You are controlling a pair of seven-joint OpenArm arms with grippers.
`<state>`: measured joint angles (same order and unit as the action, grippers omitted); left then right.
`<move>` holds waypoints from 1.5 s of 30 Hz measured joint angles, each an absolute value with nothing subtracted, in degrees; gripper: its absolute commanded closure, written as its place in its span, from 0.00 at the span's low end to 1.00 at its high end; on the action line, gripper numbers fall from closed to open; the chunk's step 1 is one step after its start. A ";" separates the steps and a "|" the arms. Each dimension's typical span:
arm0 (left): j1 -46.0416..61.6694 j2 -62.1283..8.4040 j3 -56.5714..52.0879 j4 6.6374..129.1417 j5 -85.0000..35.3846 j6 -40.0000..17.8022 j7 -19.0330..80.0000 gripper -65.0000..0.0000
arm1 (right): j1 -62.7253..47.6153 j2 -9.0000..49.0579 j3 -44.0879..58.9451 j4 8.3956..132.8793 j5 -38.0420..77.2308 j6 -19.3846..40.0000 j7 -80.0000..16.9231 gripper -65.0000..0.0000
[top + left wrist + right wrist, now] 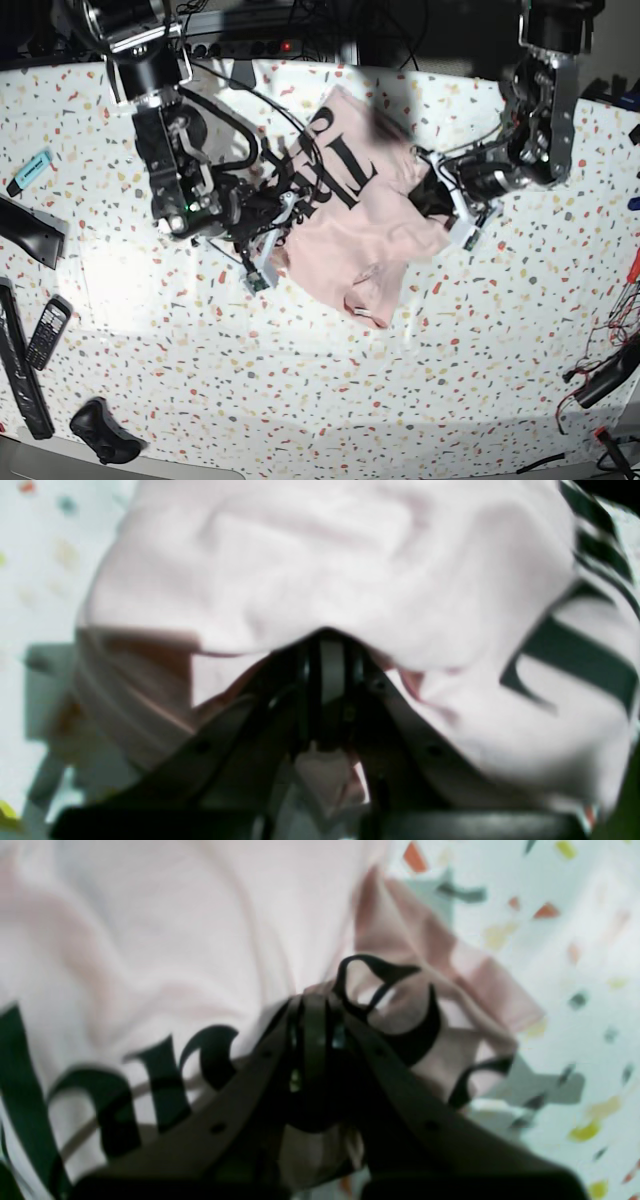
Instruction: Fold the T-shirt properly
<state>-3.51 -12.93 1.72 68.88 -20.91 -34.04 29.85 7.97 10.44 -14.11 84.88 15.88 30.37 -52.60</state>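
The pale pink T-shirt (350, 235) hangs bunched between both arms over the speckled table, with its black lettering (335, 160) facing up at the back. In the left wrist view my left gripper (327, 640) is shut on a fold of plain pink T-shirt (310, 555) cloth. It sits at the shirt's right edge in the base view (425, 192). My right gripper (315, 1012) is shut on a crumpled, lettered part of the T-shirt (150, 940), at the shirt's left edge in the base view (288, 202). A sleeve (368, 300) droops toward the front.
Along the table's left side lie a light-blue marker (32, 168), a phone (47, 332), long black bars (20, 370) and a black lump (100, 430). Cables (600, 380) trail at the right edge. A power strip (250, 45) runs along the back.
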 measured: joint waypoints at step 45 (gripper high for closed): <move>2.72 -21.43 1.58 80.99 -30.59 -30.55 35.94 0.97 | -14.70 2.55 -3.57 108.49 14.48 31.53 -54.22 1.00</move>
<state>2.72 -21.43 1.58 80.99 -30.59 -30.55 35.94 -14.70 2.55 -3.57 108.49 14.48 31.53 -54.22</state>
